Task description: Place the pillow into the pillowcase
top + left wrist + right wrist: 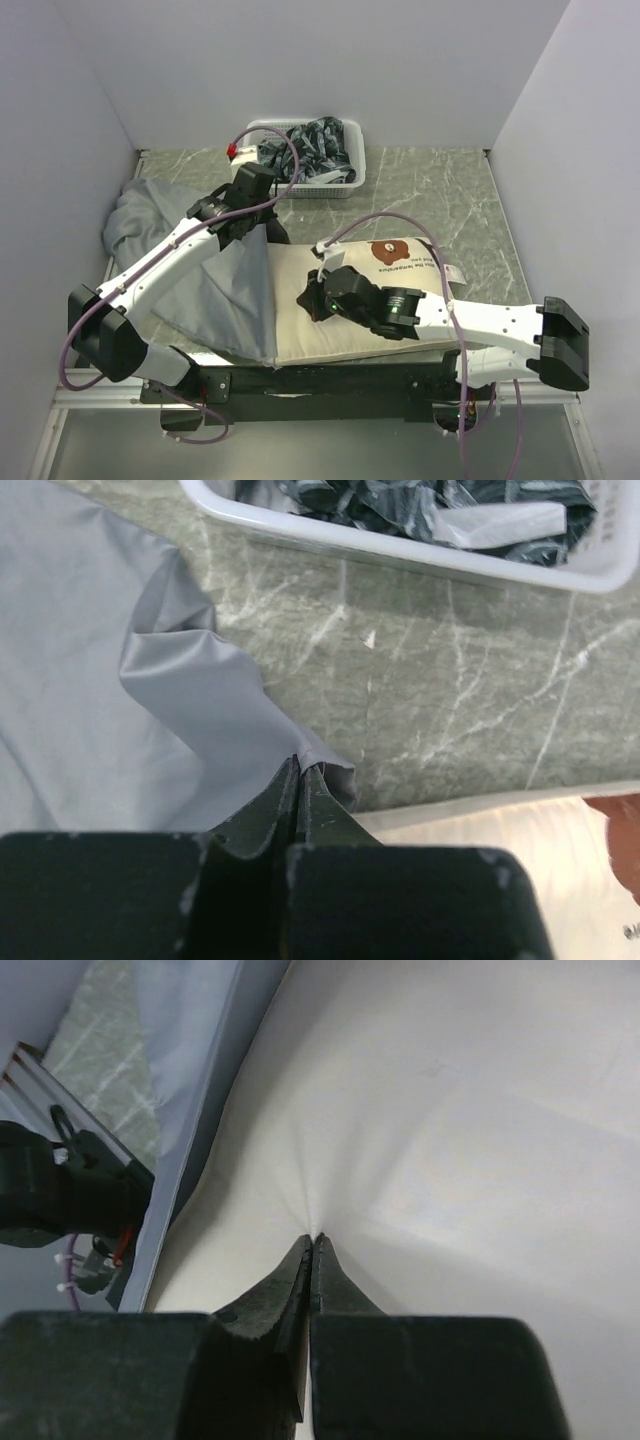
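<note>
The cream pillow (pixel 350 300) with a brown bear print lies at the table's front centre, its left end inside the grey pillowcase (pixel 215 290). The pillowcase spreads to the left. My left gripper (pixel 262 222) is shut on the pillowcase's open edge (pixel 325 770) and holds it up over the pillow's far side. My right gripper (pixel 318 290) is shut, pinching the pillow's fabric (pixel 430 1130) near its middle; creases radiate from the fingertips (pixel 324 1250). The pillowcase edge (pixel 215 1110) shows at the left of the right wrist view.
A white basket (pixel 352 181) of dark clothes stands at the back centre; it also shows in the left wrist view (pixel 300 525). Grey walls close in left, right and back. The marble table (pixel 440 200) is bare at the back right.
</note>
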You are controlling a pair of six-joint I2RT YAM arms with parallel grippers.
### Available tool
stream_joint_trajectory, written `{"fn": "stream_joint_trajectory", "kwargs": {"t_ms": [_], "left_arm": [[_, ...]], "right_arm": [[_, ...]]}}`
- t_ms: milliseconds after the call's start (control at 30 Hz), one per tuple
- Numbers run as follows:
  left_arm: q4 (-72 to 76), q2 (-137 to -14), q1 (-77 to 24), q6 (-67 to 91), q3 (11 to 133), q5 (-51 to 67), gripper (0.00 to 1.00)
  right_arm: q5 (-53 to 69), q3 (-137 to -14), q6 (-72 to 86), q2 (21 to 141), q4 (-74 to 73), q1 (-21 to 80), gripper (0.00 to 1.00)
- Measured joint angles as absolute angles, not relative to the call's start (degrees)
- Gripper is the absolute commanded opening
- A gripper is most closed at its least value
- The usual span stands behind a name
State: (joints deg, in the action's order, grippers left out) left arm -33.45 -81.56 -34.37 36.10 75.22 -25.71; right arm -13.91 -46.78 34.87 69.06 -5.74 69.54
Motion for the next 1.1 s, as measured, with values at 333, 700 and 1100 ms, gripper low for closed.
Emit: {"fn": "stream_joint_trajectory", "kwargs": {"t_ms": [333, 700, 1100], "left_arm": [[-33.5, -80.75, -39.16, 31.11, 75.31, -14.72, 0.02], [-34.92, -82.67, -41.8, 31.22, 76.42, -10.37, 0.59], [-39.27, -68.62, -41.82, 38.72, 65.28, -21.69, 0.79]], "right_arm": [[-8.99, -51.77, 32.27, 79.64, -5.17, 61.23, 0.0], [-6.09, -56.66, 32.14, 89.43, -2.83, 55.35, 0.0], [-7.25, -54.28, 35.81, 83.07, -3.86, 54.57, 0.61]]}}
